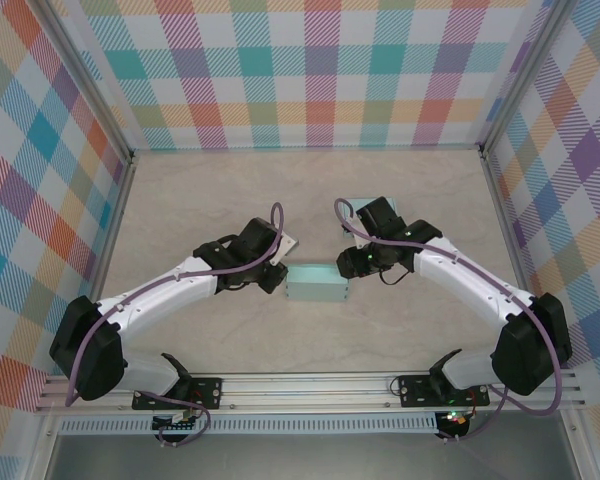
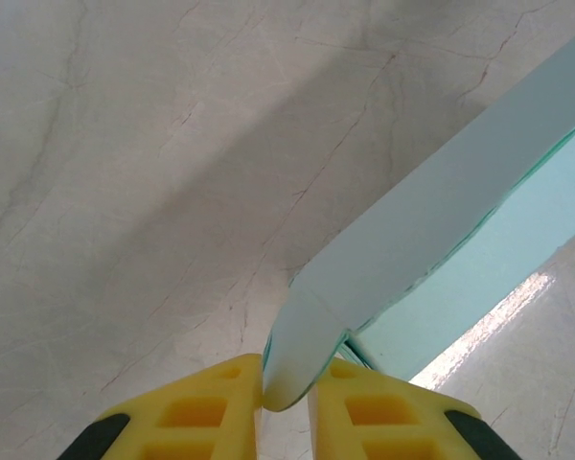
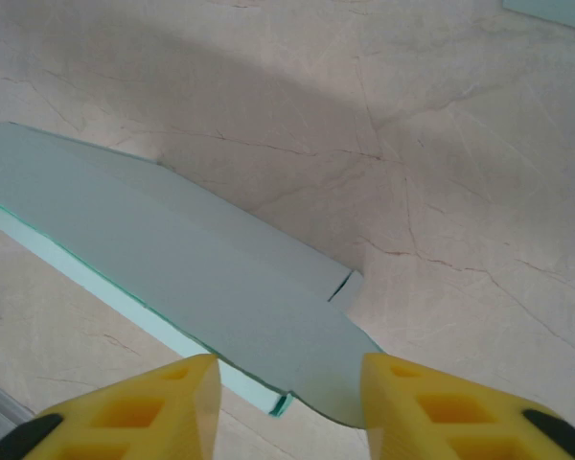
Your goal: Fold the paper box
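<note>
The paper box [image 1: 318, 283] is a pale teal, partly flattened carton lying mid-table between the two arms. My left gripper [image 1: 277, 278] is at its left end. In the left wrist view the yellow fingers [image 2: 201, 412] are slightly open around a rounded end tab of the paper box [image 2: 431, 220], and my left gripper [image 2: 286, 398] is not yet shut on it. My right gripper [image 1: 348, 265] is at the box's right end. There the right gripper [image 3: 289, 383] stands open, its fingers [image 3: 163, 402] on either side of the rounded flap of the paper box [image 3: 172, 249], the right finger at the flap's edge.
A separate teal sheet [image 1: 365, 205] lies on the table behind the right arm and shows as a corner of teal sheet [image 3: 556, 10] in the right wrist view. A white piece [image 1: 290, 240] peeks out by the left wrist. Checked walls enclose the beige tabletop [image 1: 200, 200].
</note>
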